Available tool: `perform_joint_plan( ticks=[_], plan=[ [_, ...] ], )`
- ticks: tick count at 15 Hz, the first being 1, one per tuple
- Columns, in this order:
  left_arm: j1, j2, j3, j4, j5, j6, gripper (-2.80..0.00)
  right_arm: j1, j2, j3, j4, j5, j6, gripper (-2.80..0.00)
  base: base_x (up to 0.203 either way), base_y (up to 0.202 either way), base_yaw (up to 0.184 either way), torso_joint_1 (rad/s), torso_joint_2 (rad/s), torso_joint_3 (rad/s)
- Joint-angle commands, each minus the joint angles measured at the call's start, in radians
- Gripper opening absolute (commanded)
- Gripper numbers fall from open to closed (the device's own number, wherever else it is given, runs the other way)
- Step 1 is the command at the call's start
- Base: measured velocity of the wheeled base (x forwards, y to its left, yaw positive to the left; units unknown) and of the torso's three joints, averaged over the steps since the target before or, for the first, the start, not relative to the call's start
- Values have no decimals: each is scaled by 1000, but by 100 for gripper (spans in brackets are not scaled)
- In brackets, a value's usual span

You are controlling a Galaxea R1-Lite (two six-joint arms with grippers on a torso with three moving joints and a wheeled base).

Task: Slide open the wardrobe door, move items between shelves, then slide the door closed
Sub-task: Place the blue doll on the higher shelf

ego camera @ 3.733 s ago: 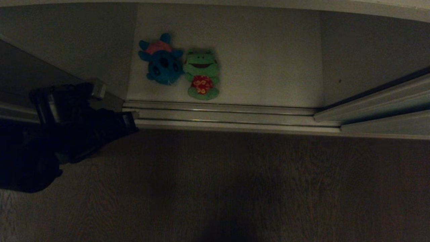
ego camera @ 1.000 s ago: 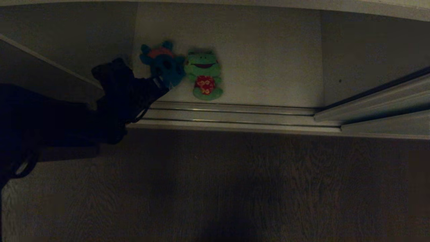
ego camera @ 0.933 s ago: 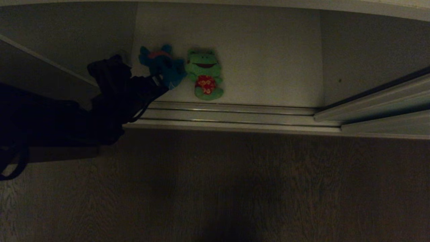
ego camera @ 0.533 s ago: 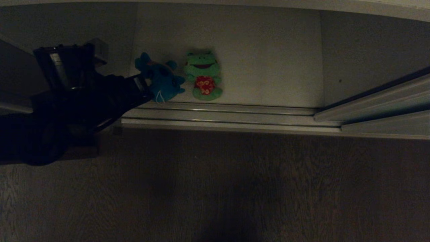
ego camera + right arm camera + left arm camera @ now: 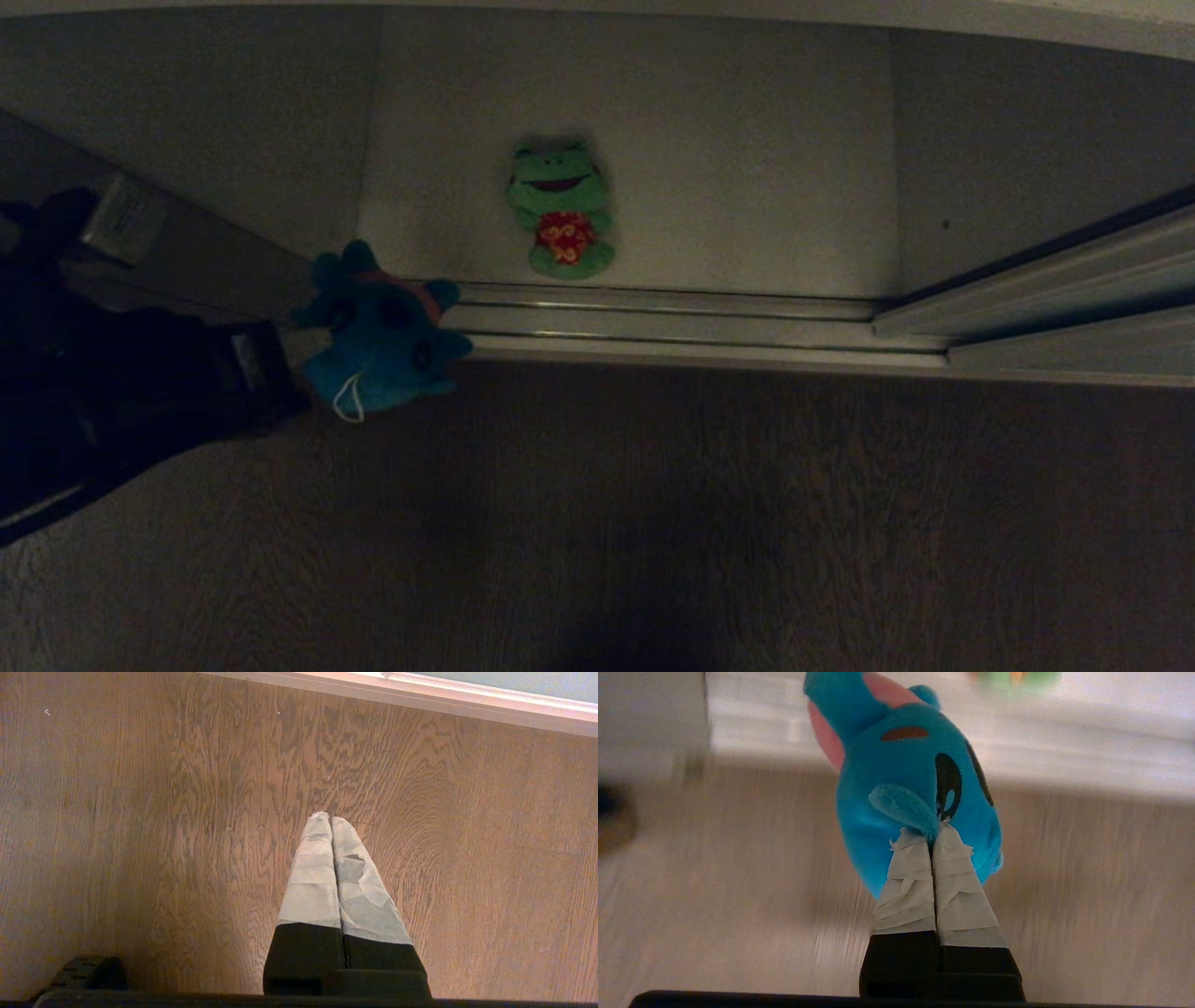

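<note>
left end effector [image 5: 931, 835]: clamped, holding | right end effector [image 5: 331, 820]: closed, pointing down

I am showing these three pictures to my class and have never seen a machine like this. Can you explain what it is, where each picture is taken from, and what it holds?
It is a wheeled robot with two arms, each ending in a two-fingered gripper. The wide picture comes from a camera on its head, looking down at an open wardrobe and the wooden floor. The other two come from cameras on its wrists, behind the fingers.

The left gripper is shut on a small limb of a blue plush toy, held out over the door tracks and floor. A green frog plush in a red shirt lies on the white shelf inside. A sliding door stands pushed aside at the right.

The right gripper is shut, empty, and hangs over bare floor.
</note>
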Motion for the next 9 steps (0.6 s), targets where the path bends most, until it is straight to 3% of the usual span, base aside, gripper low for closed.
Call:
perform_joint_plan(
  ticks=[1,6,9],
  plan=[
    [0,-191,54,99,0,5,-280,0,-3,0,0,0,0,-280,0,0,0,0,0,0],
    [8,-535,180,367,8,29,-280,0,-3,0,0,0,0,-280,0,0,0,0,0,0],
    [97,-706,210,516,4,55,-280,0,-3,0,0,0,0,-280,0,0,0,0,0,0]
  ],
)
